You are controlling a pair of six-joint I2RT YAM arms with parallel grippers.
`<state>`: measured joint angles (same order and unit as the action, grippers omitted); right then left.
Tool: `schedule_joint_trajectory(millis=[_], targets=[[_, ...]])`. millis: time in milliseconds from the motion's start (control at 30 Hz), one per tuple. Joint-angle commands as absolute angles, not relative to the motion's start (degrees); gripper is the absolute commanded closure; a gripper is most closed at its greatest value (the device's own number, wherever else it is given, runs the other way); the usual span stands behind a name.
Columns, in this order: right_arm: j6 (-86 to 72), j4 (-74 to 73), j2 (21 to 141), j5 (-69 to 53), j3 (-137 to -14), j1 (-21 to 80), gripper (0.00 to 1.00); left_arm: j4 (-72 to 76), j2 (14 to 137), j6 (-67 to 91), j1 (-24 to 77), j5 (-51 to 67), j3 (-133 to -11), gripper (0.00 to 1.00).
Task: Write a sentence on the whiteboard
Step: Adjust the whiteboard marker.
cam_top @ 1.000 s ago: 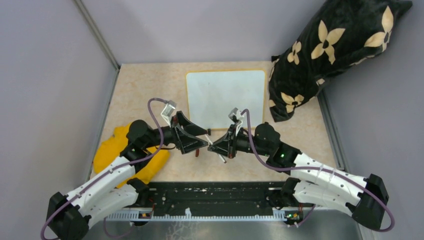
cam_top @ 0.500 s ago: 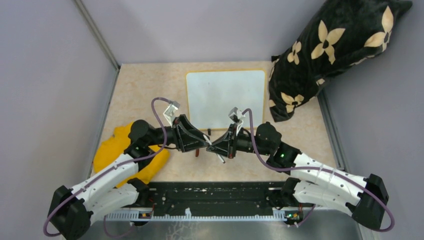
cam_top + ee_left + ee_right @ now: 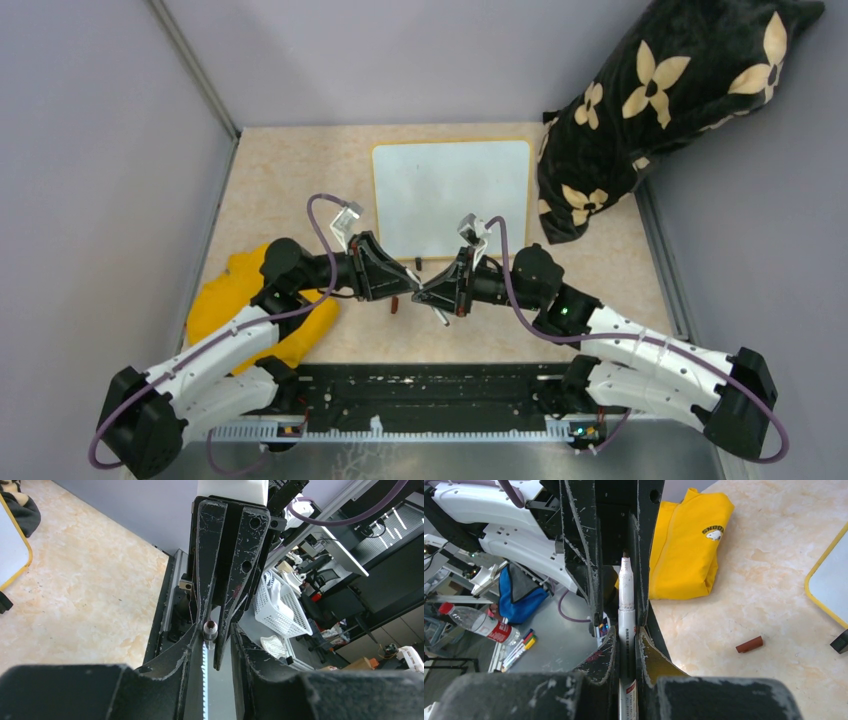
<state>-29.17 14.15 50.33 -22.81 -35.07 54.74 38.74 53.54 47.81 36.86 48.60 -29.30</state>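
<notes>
Our left gripper (image 3: pixel 212 635) has narrowed around the marker (image 3: pixel 626 580) our right gripper (image 3: pixel 626 630) clamps; we cannot tell if it grips. The whiteboard (image 3: pixel 450 195) is blank.

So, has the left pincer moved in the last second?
Yes. The left pincer edged slightly right toward the marker and narrowed, judged against the whiteboard.

Three views: one high, two close.
From above and behind we look down toward 12 o'clock over the table (image 3: pixel 290 180); the left wrist camera faces 3 o'clock, the right 9 o'clock, nose to nose; all three catch the marker (image 3: pixel 626 600) and board (image 3: pixel 450 190).
</notes>
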Motion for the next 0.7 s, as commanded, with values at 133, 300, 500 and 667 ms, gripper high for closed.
schedule_joint_trajectory(millis=[133,300,500,667], targets=[[-29.18,17.4,50.69,-24.08,-37.08,55.37,1.0,42.35,53.6,48.82,36.89,49.16,-29.09,0.57],[-29.05,17.49,50.89,-24.26,-37.09,55.62,1.0,42.62,53.51,49.04,36.85,49.29,-28.88,0.66],[-29.14,17.53,51.31,-24.26,-37.11,55.77,1.0,42.78,53.53,49.22,36.9,49.28,-28.54,0.8],[-29.38,17.71,51.28,-24.21,-37.31,55.81,1.0,42.72,53.51,49.22,36.89,49.61,-28.39,1.0]])
